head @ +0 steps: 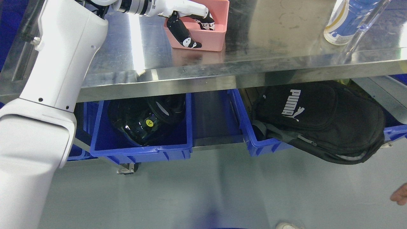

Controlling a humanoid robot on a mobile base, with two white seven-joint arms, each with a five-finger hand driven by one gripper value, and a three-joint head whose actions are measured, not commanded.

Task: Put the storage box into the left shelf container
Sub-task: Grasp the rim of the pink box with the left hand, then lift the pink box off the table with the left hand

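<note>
Your storage box (212, 30) is a pink open-topped plastic tub, upright on the steel tabletop. The left hand's fingers (203, 17) hook over its near-left rim, thumb pressed on the outer wall. Below those fingers, on the lower shelf, your left shelf container (143, 149) is a blue open bin holding a black helmet.

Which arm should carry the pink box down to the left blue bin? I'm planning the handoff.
Left. The left robot hand already grips the pink storage box on the steel table, and the left blue bin sits below. The right arm is out of view.

Workshop: steel bench (286, 63), blue bins (143, 152)
</note>
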